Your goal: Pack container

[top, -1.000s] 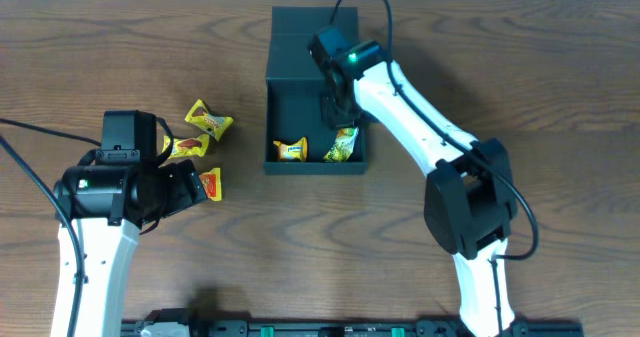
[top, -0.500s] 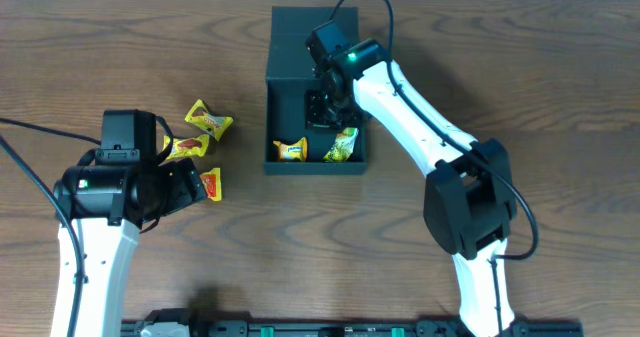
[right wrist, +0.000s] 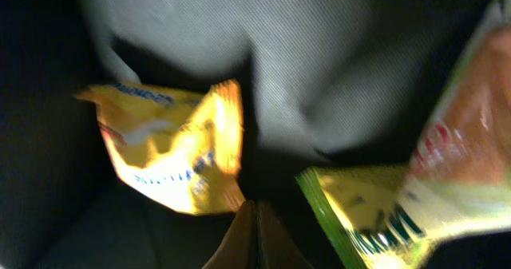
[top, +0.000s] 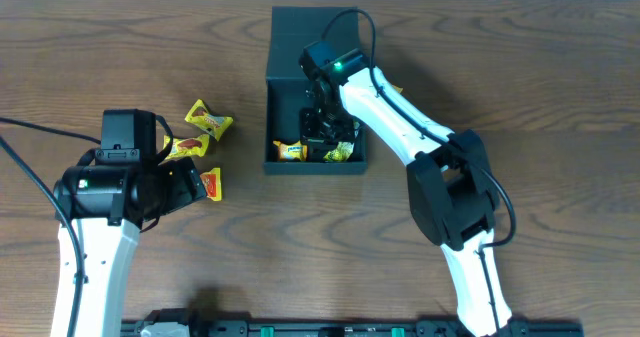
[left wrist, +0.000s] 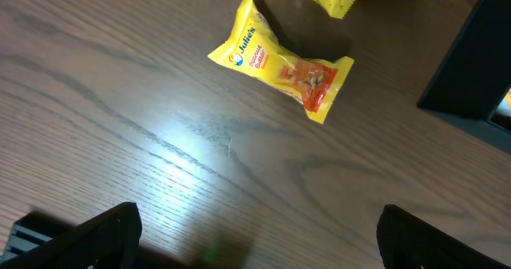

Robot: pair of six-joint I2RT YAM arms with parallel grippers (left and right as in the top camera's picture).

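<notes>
Moved: right gripper, over from the right wall of the container toward the middle, and lower, close to the front end
Also changed: right jaws, partway apart a second ago, now pressed together with nothing pinched between them
Meaning for the task: looks like the right arm is adjusting what's already packed, so two down, with the left-hand packet and the right-hand packet both lying on the box floor
Not moved: left gripper, jaws spread wide and empty, hanging over the table
Container vs jaws: open box at the far middle of the table, lid flap laid back; right fingertips inside it, in the gap between both packets, seemingly touching neither
Left to pack: three loose packets on the wood just left of the box and one more right of it, mostly hidden by the right arm; nearest one right ahead of the left jaws, probably that arm's job
</notes>
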